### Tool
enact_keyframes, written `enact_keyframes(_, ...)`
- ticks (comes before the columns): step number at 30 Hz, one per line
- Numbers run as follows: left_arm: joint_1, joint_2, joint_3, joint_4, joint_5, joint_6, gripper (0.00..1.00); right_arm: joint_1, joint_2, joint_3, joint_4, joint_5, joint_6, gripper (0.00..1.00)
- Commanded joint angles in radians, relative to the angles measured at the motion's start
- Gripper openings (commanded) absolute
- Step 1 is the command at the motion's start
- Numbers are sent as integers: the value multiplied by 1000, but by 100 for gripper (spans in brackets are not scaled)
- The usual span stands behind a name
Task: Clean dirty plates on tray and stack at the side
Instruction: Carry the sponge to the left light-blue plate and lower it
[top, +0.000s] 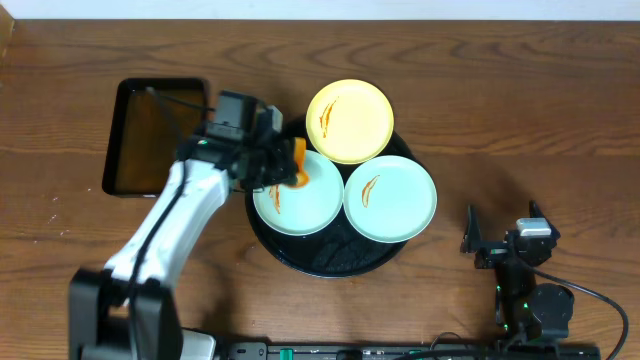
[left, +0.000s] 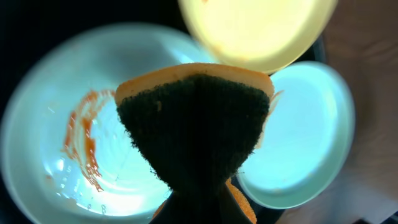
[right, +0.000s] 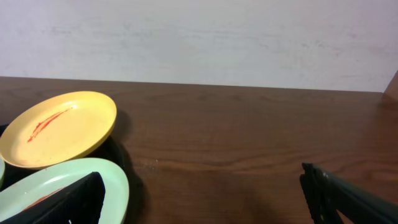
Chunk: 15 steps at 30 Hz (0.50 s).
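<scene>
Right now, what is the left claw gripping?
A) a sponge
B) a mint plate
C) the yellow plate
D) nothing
A: the left claw is shut on an orange sponge with a dark scrubbing face.

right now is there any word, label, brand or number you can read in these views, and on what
No text can be read in any view.
The yellow plate, the blue plate by the sponge, the other blue plate, the sponge, the round tray, the small tray and the table carry no writing.
The rail at the bottom edge of the overhead view: any marking is too small to tell.
</scene>
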Motion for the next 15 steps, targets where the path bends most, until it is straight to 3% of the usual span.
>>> enact_keyframes(1, -35, 32, -3, -15, -11, -6, 7, -8, -3, -2, -4, 2, -8, 99)
enact_keyframes(4, -66, 47, -3, -29, -51, -21, 7, -8, -3, -2, -4, 3, -8, 99)
enact_keyframes(8, -113, 48, -3, -55, -226, -123, 8, -8, -3, -2, -4, 2, -8, 99)
enact_keyframes(15, -188, 48, -3, -47, -248, -166, 12, -8, -3, -2, -3, -13, 34, 99)
